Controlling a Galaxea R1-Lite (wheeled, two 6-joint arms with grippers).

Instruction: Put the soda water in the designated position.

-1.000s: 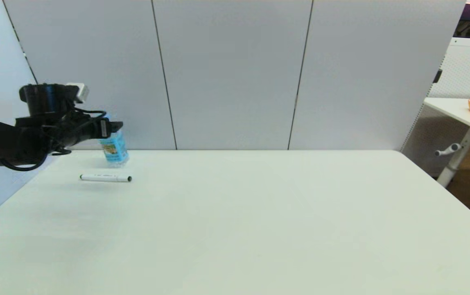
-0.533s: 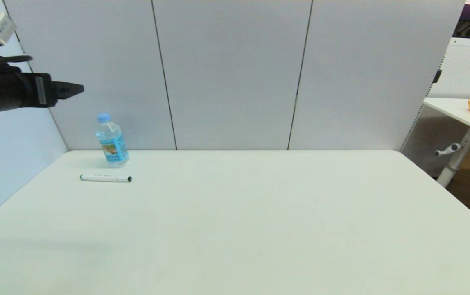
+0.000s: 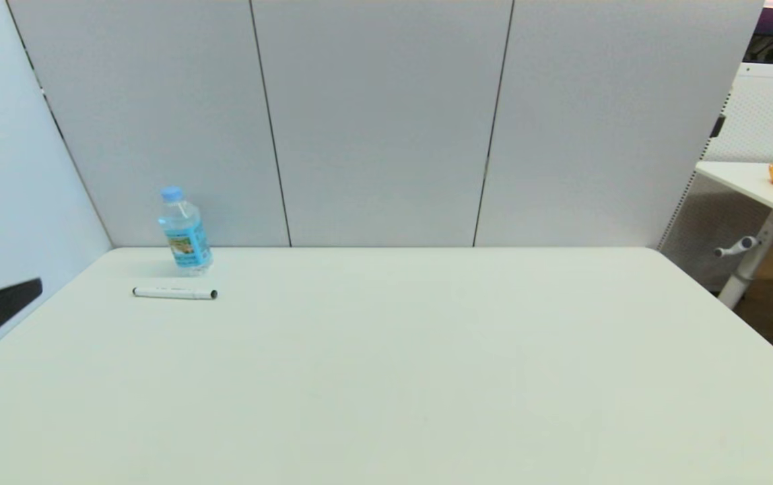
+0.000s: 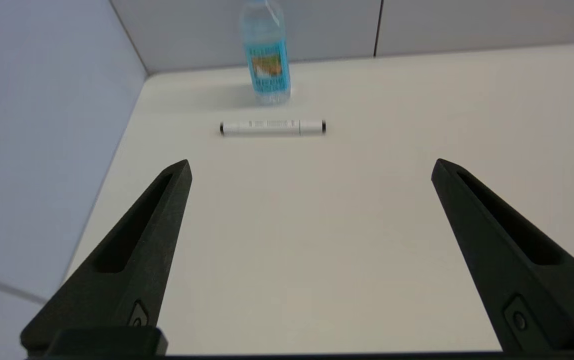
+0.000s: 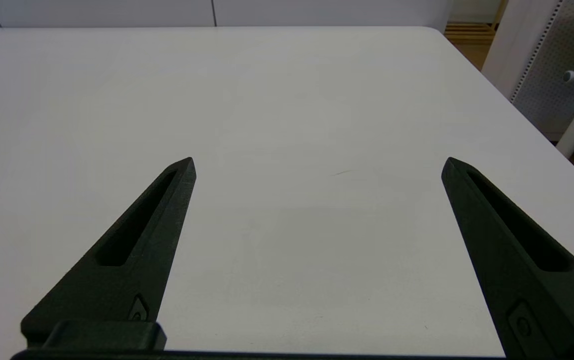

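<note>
Soda water [image 3: 184,232] upright at the table's [image 3: 386,377] far-left corner behind the marker pen [image 3: 174,293], left gripper [image 4: 312,167] wide open, empty, well apart: placement looks done.

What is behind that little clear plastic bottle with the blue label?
Behind the small clear plastic bottle stands only the grey panel wall. The strip of wall directly behind its label is hidden.
</note>
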